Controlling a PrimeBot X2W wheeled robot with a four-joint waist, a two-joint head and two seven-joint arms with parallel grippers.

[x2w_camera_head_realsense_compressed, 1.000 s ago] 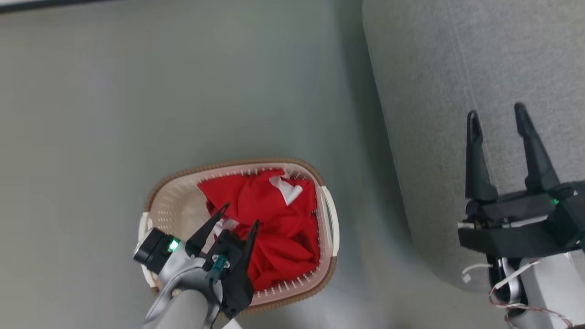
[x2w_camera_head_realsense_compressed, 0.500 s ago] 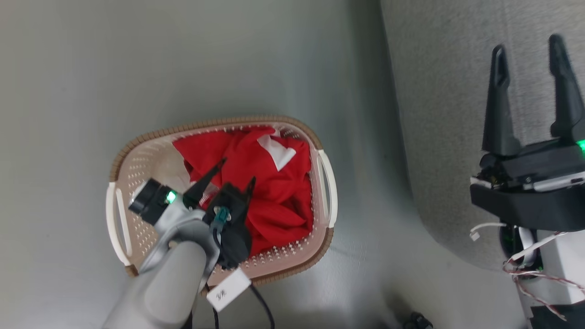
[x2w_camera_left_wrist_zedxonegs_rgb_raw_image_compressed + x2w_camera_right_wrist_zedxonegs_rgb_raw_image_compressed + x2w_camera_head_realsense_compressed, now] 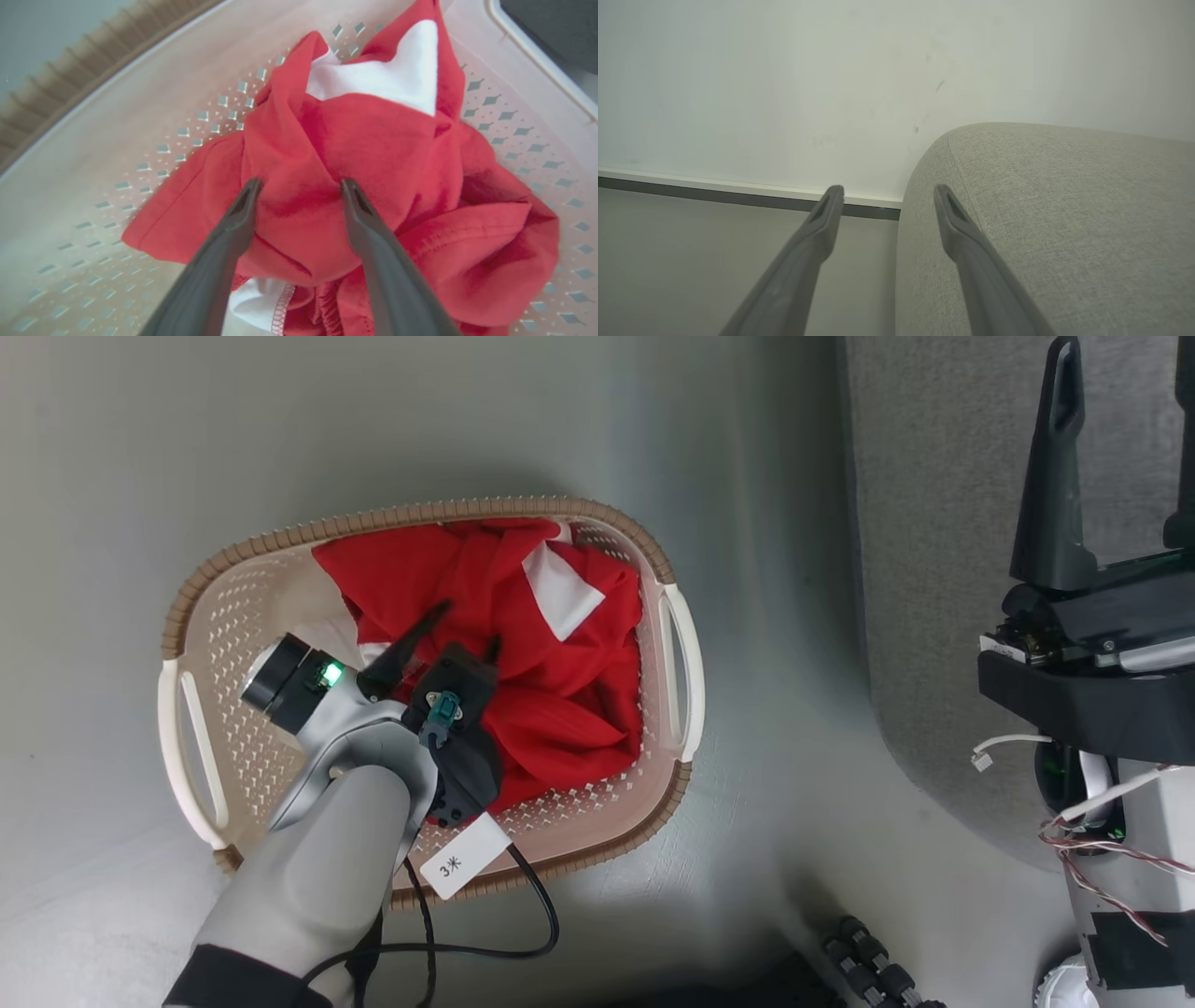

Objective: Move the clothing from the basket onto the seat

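Grey floor (image 3: 467, 420), basket (image 3: 420, 511); left hand (image 3: 300, 184) half-open astride clothing (image 3: 373, 140).

Left forearm (image 3: 317, 868) is showing grey shell, green lamp (image 3: 329, 673), white tag (image 3: 464, 868). Red-and-white wires (image 3: 1074, 868) are trailing beneath the black right gripper (image 3: 1125, 364).

I am looking at clothing (image 3: 560, 709) glowing bright red with a white panel, lying in a cream basket (image 3: 233, 644) dotted with diamond holes and wearing a brown ribbed rim. On the right, the seat (image 3: 934, 523) is showing a speckled grey weave. My fingers (image 3: 219, 252) are showing dark grey.
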